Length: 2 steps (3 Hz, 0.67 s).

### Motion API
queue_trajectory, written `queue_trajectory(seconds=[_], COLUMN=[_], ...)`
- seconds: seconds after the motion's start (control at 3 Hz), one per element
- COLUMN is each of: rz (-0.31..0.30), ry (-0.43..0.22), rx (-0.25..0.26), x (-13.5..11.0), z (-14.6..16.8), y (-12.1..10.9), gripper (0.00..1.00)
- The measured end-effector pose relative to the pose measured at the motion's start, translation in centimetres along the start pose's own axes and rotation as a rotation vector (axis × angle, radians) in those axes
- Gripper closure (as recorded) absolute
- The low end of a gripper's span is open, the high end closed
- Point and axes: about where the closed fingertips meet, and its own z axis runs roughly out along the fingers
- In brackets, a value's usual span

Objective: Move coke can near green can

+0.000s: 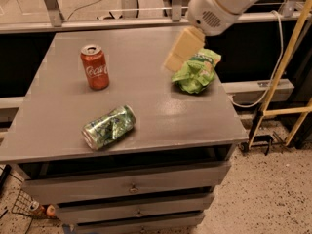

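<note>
Gripper (181,51) seen above right side of table (161,126), just beside snack bag (196,72); whether open or closed cannot be told. Coke can (94,67) stood upright at far left, well apart to gripper's left. Green can (108,127) laid on side, long axis slanted, nearer front edge than coke can.

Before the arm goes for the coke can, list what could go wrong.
1. The gripper hangs over the table, right beside the green snack bag; if lowered here, it might snag the bag.
2. The coke can stands upright; a glancing touch could topple it.
3. The green can lies on its side near the table's front edge; a nudge while placing may roll it off.
</note>
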Motion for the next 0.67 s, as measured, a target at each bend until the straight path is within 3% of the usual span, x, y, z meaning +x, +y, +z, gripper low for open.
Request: queue_trajectory(seconds=[0.33,0.67], rz=[0.004,-0.049], ry=[-0.038,-0.054], rx=[-0.021,-0.096], x=[-3.7,-7.4], z=[3.5,7.6], y=[0.7,3.2], gripper=[0.0,0.0])
